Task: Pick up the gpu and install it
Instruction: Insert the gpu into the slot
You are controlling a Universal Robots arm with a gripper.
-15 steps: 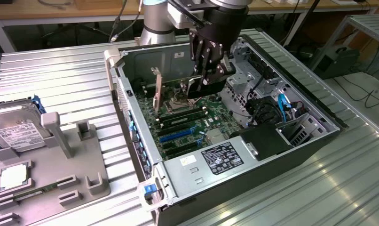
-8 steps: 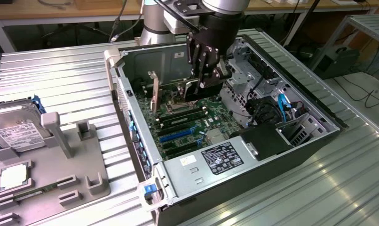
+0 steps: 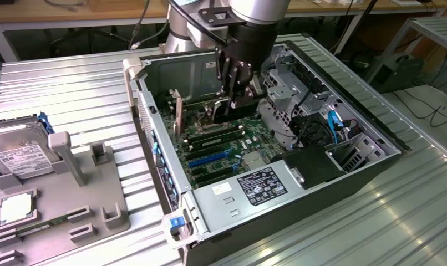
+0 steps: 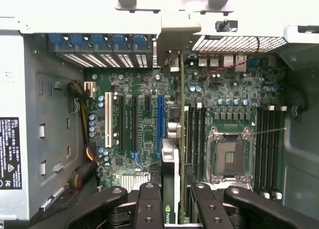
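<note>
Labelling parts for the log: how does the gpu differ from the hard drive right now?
The gpu is a thin dark card held on edge by the gripper inside the open case; the hard drive is a boxy silver unit with a white label. The gpu hangs over the motherboard; the hard drive sits outside, in the grey holder on the exterior view's left.

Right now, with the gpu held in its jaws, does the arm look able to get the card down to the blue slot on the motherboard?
Probably yes. The gripper holds the gpu edge-on inside the open case, and the blue slot looks bare, with nothing visible between card and board.
</note>
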